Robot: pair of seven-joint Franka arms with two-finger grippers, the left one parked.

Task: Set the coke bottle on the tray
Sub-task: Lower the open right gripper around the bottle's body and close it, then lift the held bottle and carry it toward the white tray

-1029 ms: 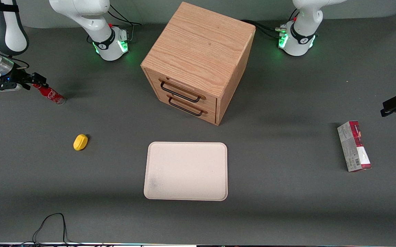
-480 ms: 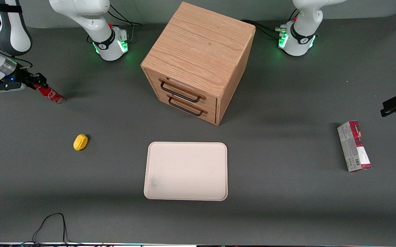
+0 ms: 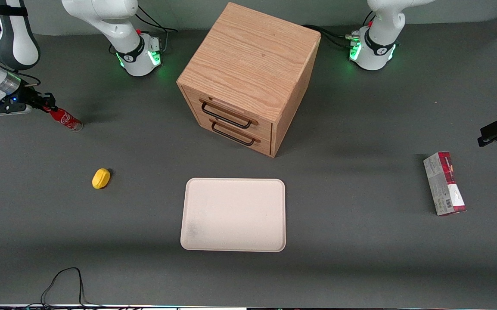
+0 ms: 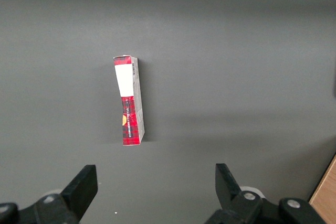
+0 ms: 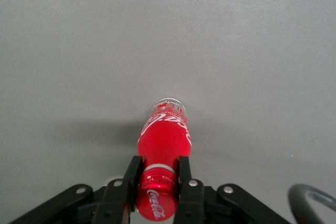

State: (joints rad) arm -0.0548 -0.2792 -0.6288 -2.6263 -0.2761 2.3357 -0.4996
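Note:
The coke bottle (image 3: 65,119) is a slim red bottle with a white script logo and clear base, standing upright, at the working arm's end of the table. My gripper (image 3: 47,106) is shut on its neck just under the red cap, seen close in the right wrist view (image 5: 158,174), where the bottle (image 5: 165,137) points away from the fingers (image 5: 131,174) with its base on the dark table. The pale cream tray (image 3: 233,214) lies flat near the front camera, in front of the wooden drawer cabinet, far from the bottle.
A wooden two-drawer cabinet (image 3: 248,77) stands mid-table. A small yellow object (image 3: 100,178) lies between bottle and tray. A red-and-grey carton (image 3: 444,183) lies toward the parked arm's end, also in the left wrist view (image 4: 129,99). A black cable (image 3: 65,282) lies at the front edge.
My gripper has come slightly down and shut on the bottle; the bottle still stands as it did, its base still near the same spot.

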